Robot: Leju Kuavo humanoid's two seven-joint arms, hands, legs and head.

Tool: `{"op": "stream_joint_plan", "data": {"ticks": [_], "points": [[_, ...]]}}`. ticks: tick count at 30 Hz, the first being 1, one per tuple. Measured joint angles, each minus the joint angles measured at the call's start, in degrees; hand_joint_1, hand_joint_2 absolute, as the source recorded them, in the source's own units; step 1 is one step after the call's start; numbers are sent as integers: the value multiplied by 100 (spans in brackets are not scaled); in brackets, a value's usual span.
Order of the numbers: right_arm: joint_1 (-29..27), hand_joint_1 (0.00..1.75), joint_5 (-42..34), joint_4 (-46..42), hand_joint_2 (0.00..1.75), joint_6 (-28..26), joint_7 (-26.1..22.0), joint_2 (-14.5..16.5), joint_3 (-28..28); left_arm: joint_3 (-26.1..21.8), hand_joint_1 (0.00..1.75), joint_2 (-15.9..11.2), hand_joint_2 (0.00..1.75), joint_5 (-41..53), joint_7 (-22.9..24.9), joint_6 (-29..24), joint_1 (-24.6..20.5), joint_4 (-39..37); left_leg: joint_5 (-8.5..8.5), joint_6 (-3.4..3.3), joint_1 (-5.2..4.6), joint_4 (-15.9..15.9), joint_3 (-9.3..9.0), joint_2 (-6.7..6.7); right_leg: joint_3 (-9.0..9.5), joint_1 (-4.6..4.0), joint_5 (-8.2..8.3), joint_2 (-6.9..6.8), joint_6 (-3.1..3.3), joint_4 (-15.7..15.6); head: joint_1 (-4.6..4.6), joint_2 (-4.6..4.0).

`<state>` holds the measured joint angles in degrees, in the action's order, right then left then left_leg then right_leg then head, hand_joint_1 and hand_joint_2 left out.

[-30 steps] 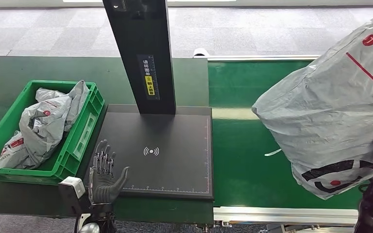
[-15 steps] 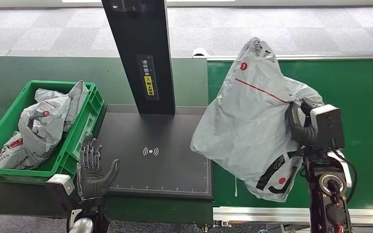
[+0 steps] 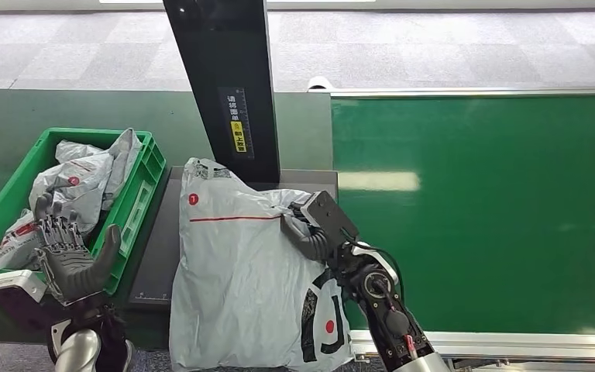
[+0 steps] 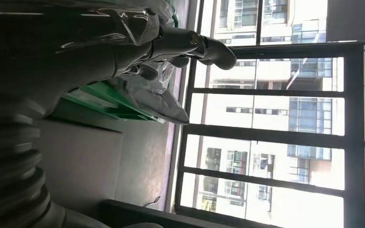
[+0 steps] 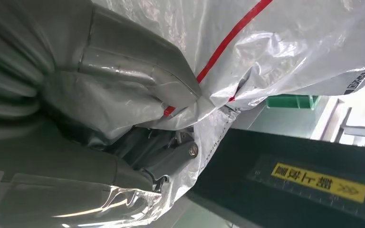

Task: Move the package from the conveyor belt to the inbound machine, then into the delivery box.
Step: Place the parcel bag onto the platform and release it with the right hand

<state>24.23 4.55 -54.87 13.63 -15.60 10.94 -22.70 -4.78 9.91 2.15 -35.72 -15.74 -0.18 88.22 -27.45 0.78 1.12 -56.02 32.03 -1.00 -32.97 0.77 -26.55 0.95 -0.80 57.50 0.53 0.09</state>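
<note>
A grey plastic package point(image 3: 240, 271) with a red line and black-and-red print lies over the black inbound machine plate point(image 3: 163, 248), its near end hanging past the front edge. My right hand point(image 3: 306, 232) grips its right side, with bag film bunched around the hand point(image 5: 138, 118) in the right wrist view. My left hand point(image 3: 70, 260) is raised with fingers spread and nothing in it, in front of the green delivery box point(image 3: 135, 213). The box holds several grey packages point(image 3: 73, 194). The green conveyor belt point(image 3: 496, 209) runs on the right.
The machine's black post point(image 3: 225, 85) with a yellow label rises behind the plate. A metal rail point(image 3: 496, 341) runs along the belt's near edge. In the left wrist view, the hand point(image 4: 180, 45) sits against the box with windows behind.
My right arm swung the package left from above the belt and down onto the machine plate. My left hand moved left and up, from the plate's corner to the front of the box.
</note>
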Motion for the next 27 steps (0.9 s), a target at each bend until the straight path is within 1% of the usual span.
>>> {"op": "stream_joint_plan", "data": {"ticks": [7, 12, 15, 27], "points": [[155, 175, -27, 196, 175, 4, -18, 118, -214, -197, 0, 33, 175, 70, 5, 13, 6, 235, 0, 0, -1, -2, -2, 1, 0, 2, 1, 0, 0, -1, 1, 0], [209, 175, -50, 225, 175, -542, 93, 171, -188, -260, 0, 68, 175, 93, 3, -1, 29, 307, 0, 0, 0, -2, -3, 1, 0, 1, 1, 0, 0, -1, 0, 0], [214, 175, -83, 226, 175, -722, 104, 174, -112, -291, 0, 87, 175, 96, 3, -13, 54, 346, 0, 0, -1, -2, -2, 1, 0, 1, 1, 0, 0, -1, -1, 0], [215, 175, -92, 226, 175, -774, 104, 183, -27, -353, 0, 110, 175, 96, 3, -13, 101, 378, 0, 0, -1, -2, -3, 1, 0, 1, 1, 0, 0, -1, -1, 0]]}}
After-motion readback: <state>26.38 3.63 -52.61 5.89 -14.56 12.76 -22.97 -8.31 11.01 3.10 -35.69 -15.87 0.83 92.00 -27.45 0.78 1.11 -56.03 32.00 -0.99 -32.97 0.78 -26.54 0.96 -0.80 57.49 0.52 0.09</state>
